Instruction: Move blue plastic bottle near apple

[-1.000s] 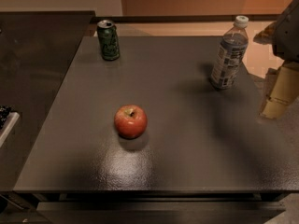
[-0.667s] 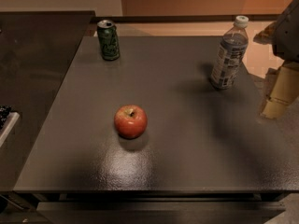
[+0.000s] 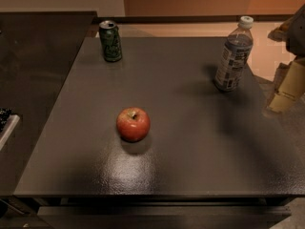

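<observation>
A dark, faintly glossy table fills our view, with pale floor and an orange wall beyond its far edge. Reading the tabletop as a clock face, the bottle stands upright at about 2 o'clock, close to the right edge. The apple sits just off centre toward 8 o'clock, well apart from the bottle, and a can stands at 11 o'clock. Our gripper hangs at 3 o'clock, past the table's right edge, near the bottle but not touching it. It is spread wide open.

We judge the bottle to be the main hazard. It is tall, narrow and probably light, so a sideways approach that strikes it high or off-centre could tip it toward 9 o'clock and set it rolling. Its thin wall may also slip or buckle under a poor grasp. Near the apple, setting the bottle down tilted could topple it. Bumping the round apple could send it rolling toward the 6 o'clock edge. The can lies off our likely path.
</observation>
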Motion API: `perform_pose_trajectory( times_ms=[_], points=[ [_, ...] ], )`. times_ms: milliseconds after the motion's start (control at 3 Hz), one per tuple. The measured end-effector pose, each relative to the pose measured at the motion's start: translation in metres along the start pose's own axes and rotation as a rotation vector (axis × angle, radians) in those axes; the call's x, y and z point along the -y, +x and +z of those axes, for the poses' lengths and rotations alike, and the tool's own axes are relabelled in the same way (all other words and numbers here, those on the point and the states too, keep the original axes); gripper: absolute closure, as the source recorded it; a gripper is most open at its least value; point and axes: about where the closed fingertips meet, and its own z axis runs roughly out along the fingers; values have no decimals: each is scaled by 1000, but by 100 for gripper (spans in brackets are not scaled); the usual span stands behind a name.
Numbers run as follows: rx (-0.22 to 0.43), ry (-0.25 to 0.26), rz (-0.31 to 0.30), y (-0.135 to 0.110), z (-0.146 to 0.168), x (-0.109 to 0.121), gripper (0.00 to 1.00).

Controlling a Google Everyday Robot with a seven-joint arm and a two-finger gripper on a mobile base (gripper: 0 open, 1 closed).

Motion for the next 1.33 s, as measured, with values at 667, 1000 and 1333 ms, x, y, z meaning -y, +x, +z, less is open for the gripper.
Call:
perform_pose_trajectory(
  times_ms=[667, 1000, 1333],
  points=[
    [79, 35, 97, 19, 18, 47, 0],
    [138, 52, 127, 24, 32, 67, 0],
    [201, 68, 150, 26, 48, 83, 0]
  ],
)
